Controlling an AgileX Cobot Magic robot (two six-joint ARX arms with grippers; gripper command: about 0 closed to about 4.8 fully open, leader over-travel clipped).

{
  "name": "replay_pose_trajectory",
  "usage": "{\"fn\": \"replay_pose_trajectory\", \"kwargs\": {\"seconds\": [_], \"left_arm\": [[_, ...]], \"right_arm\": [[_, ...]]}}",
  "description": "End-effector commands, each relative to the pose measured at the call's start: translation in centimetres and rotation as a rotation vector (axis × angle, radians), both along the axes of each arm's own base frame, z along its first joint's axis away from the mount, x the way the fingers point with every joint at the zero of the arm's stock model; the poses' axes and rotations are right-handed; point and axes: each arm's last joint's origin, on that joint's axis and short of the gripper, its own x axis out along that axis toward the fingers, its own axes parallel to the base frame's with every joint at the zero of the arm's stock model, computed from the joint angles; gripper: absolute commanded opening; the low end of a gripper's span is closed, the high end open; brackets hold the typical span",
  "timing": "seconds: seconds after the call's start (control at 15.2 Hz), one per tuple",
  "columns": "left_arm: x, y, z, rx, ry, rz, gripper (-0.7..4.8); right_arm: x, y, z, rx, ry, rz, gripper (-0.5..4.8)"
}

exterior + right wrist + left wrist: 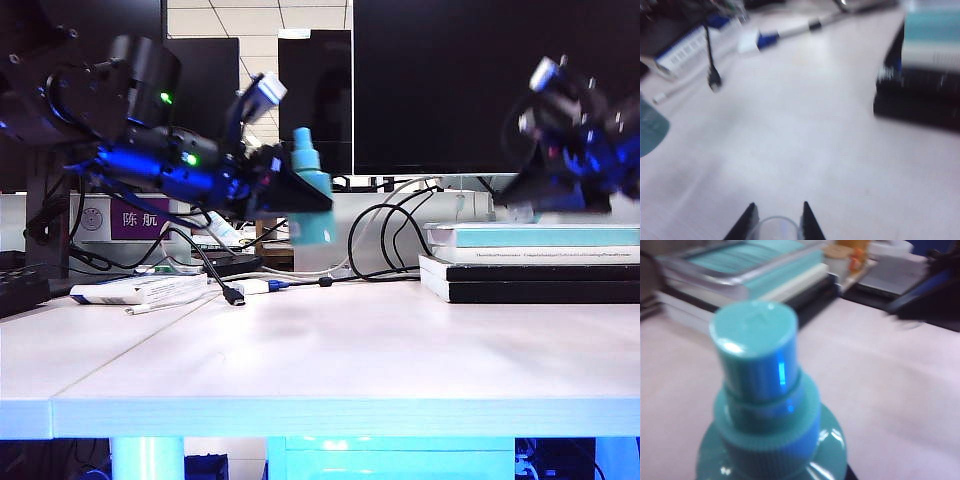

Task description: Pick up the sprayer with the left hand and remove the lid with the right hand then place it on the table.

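The sprayer (313, 205) is teal, its nozzle paler; the lid (773, 229) between the right hand's (776, 220) black fingers is clear and faintly bluish; the left hand (300, 195) is black with a blue sheen and 2 green lights; the table (330, 360) is pale whitish; the stacked books (535, 262) are teal, white and black.

Sprayer (313, 205) held aloft left of the books (530, 262) on the table (330, 370).
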Motion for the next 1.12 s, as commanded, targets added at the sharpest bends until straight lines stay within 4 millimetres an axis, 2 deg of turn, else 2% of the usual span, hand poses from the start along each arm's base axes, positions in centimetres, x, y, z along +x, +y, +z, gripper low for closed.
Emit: {"fn": "replay_pose_trajectory", "kwargs": {"seconds": [0.07, 0.33, 0.46, 0.79, 1.12], "left_arm": [[0.4, -0.4, -1.9, -0.009, 0.038, -0.019, 0.12], [0.8, -0.4, -3.0, 0.033, -0.009, 0.049, -0.06], [0.8, -0.3, -3.2, 0.041, 0.000, 0.063, -0.06], [0.9, -0.4, -4.6, 0.067, 0.051, 0.069, -0.06], [0.9, -0.4, -5.3, 0.080, 0.062, 0.080, -0.06]], "right_arm": [[0.6, 0.2, -1.2, 0.001, 0.028, 0.015, -0.05], [1.0, 0.1, -0.6, -0.017, -0.064, -0.031, -0.05], [1.3, 0.0, -1.0, -0.025, -0.064, -0.050, -0.05], [2.2, 0.1, -4.3, -0.032, 0.039, -0.046, -0.05], [3.0, 0.1, -5.8, -0.048, 0.017, -0.074, -0.05]]}}
